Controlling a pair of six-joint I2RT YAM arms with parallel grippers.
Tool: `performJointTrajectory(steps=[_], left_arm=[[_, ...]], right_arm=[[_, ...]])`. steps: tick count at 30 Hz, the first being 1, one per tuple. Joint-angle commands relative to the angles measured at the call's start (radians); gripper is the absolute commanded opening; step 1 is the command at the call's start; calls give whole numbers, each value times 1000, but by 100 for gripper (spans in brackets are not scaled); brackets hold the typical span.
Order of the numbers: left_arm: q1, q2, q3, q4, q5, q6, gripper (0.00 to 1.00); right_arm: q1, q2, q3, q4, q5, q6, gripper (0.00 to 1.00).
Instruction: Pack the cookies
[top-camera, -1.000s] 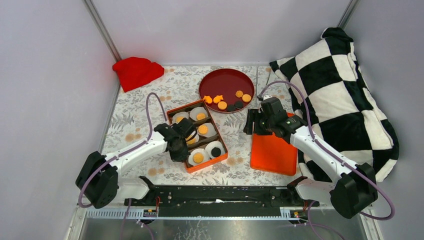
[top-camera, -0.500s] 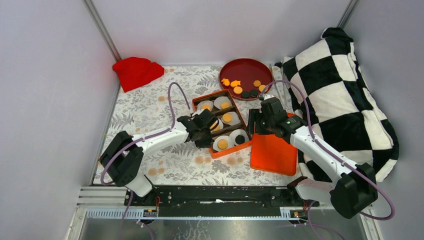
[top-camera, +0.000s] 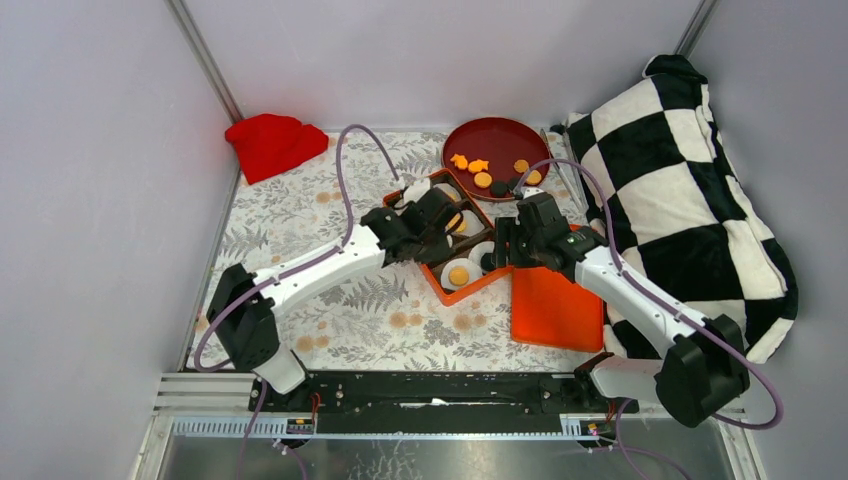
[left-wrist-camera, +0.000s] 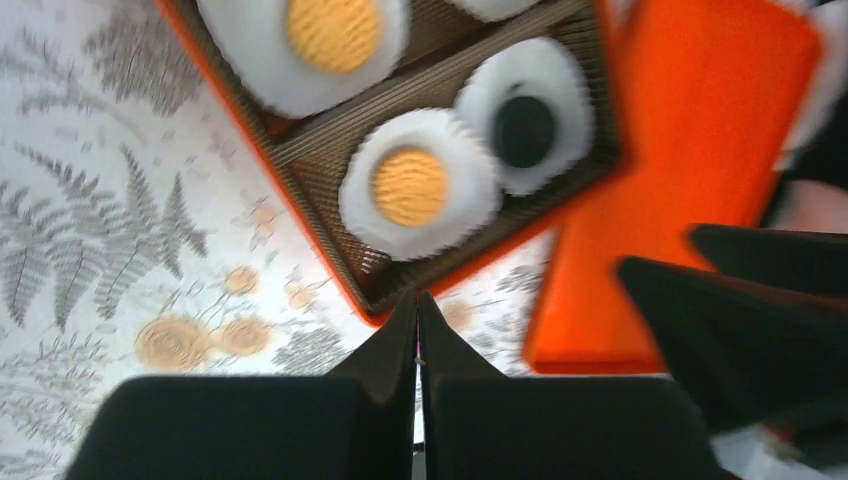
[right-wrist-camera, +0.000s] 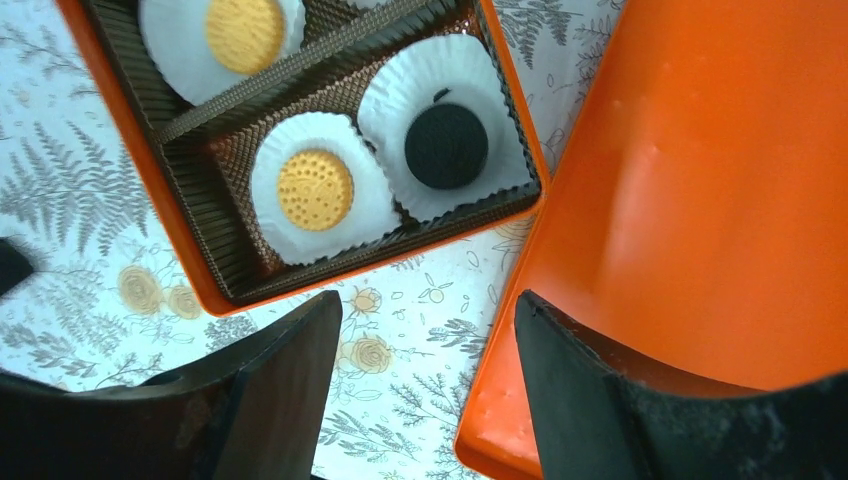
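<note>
The cookies lie in two places. Several orange and black cookies (top-camera: 483, 180) sit on the dark red plate (top-camera: 497, 140). Others rest in white paper cups inside the orange box (top-camera: 478, 290): an orange cookie (right-wrist-camera: 314, 189) and a black cookie (right-wrist-camera: 446, 146) at its near end. My left gripper (top-camera: 445, 235) hangs over the box, shut and empty, its tips (left-wrist-camera: 417, 300) above the box's near corner. My right gripper (right-wrist-camera: 425, 320) stands open and empty between the box and the orange lid (right-wrist-camera: 700, 200).
The orange lid (top-camera: 555, 305) lies flat right of the box, touching the black-and-white checkered pillow (top-camera: 680, 190). A red cloth (top-camera: 272, 143) sits at the back left. The flowered tablecloth (top-camera: 300, 220) covers the table.
My left arm has swung right and away, and the box has slid with it towards the lid and plate. The plate has shifted right and back. The right arm barely moved.
</note>
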Motion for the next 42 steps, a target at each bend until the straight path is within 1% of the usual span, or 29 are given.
performJointTrajectory(steps=[1,7,10,11,13,14,15,17,18,20,23,27,31,34,42], left_arm=[[8,-40,115,-15,-107,60,0],[68,-28,128,-15,-112,96,0],[158,5,124,44,-88,143,0],[190,27,129,66,-82,165,0],[250,100,161,100,-86,209,0],[279,144,189,106,-88,226,0],[309,189,230,107,-81,250,0],[350,289,324,99,-86,299,0],[366,338,375,96,-90,318,0],[388,429,496,75,-79,357,0],[402,535,614,23,-102,372,0],[418,605,622,21,-139,376,0],[459,630,561,16,-150,366,0],[485,618,493,22,-153,348,0],[499,523,288,46,-191,327,0]], right_arm=[[2,66,71,4,43,-12,71],[1,99,75,15,41,3,71],[1,99,74,14,41,7,68],[1,100,74,15,36,9,66],[1,101,76,16,23,12,52],[2,101,76,17,19,17,41],[2,101,77,15,13,18,31],[2,98,85,1,3,21,18],[2,93,87,-8,-8,21,13],[2,78,85,-24,-23,25,8],[3,47,62,-50,-59,34,6],[3,27,9,-60,-117,54,4],[4,31,-37,-56,-145,68,3],[4,60,-50,-46,-147,70,3],[5,234,2,12,-151,56,4]])
